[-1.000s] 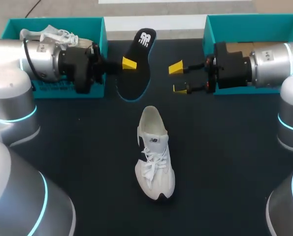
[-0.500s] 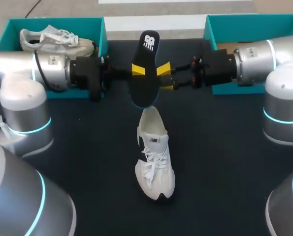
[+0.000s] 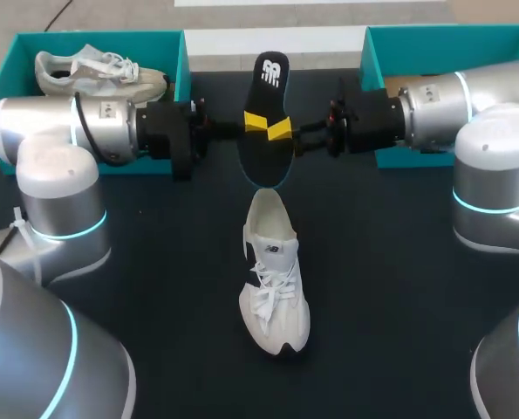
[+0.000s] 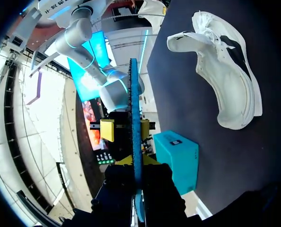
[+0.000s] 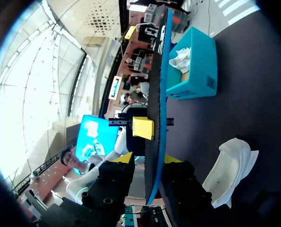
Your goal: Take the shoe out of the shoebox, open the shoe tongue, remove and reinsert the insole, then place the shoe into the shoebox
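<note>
The insole (image 3: 261, 166) is a thin foam sheet. I judge it light, floppy along its length and a little grippy on its fabric face. Pinched at one end it would droop, so the narrow waist at mid-length is the place to hold it.

That is where it is held now, off the counter (image 3: 399, 288) and edge-on between my left jaws, which are clenched on its two faces. My right jaws straddle the same waist from the opposite side, tip to tip with the left ones, but they look released. In the left wrist view one of their fingers (image 4: 107, 130) stands apart from the sheet while the other lies against it.

The left arm (image 3: 76, 131) and right arm (image 3: 451, 109) both come in level, wrists horizontal, facing each other across the insole. The shoe (image 3: 274, 279) lies on the counter below the jaws, laces up, with its heel opening just under the insole's lower end. It looks soft-walled too, so for reinsertion I would want the collar held wide and the sheet fed in without buckling. The shoebox (image 3: 442, 37) sits behind the right jaws.
</note>
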